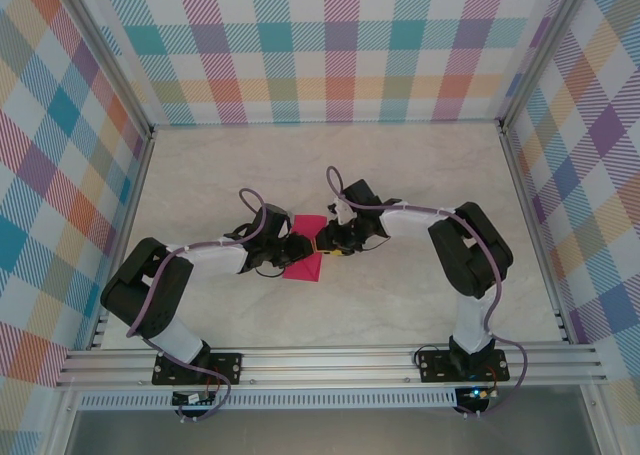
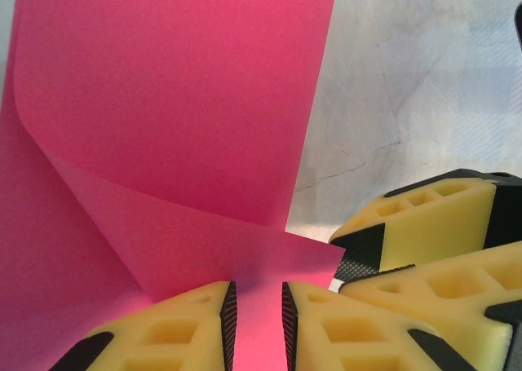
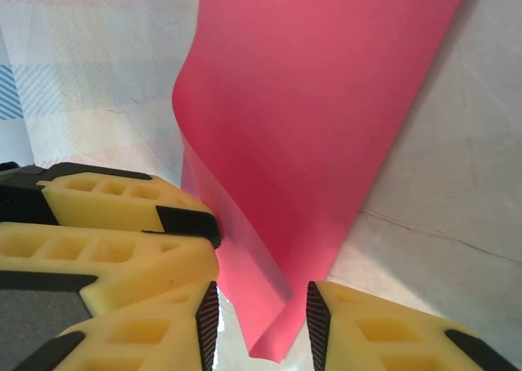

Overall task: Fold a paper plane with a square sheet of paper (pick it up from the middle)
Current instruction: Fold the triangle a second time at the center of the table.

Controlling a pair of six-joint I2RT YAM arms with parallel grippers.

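Observation:
The square sheet of paper is crimson-pink and lies partly folded over at the table's middle, between the two grippers. In the left wrist view the paper curls up into a rounded fold. My left gripper is open a narrow gap, with a flap of the sheet running between its pads. In the right wrist view my right gripper is open wider, and the paper's folded lower corner hangs between its pads, touching neither. The two grippers face each other, fingertips almost meeting.
The pale marble-patterned table spreads around the paper. Checked walls and aluminium posts close in the back and sides. A metal rail runs along the near edge at the arm bases.

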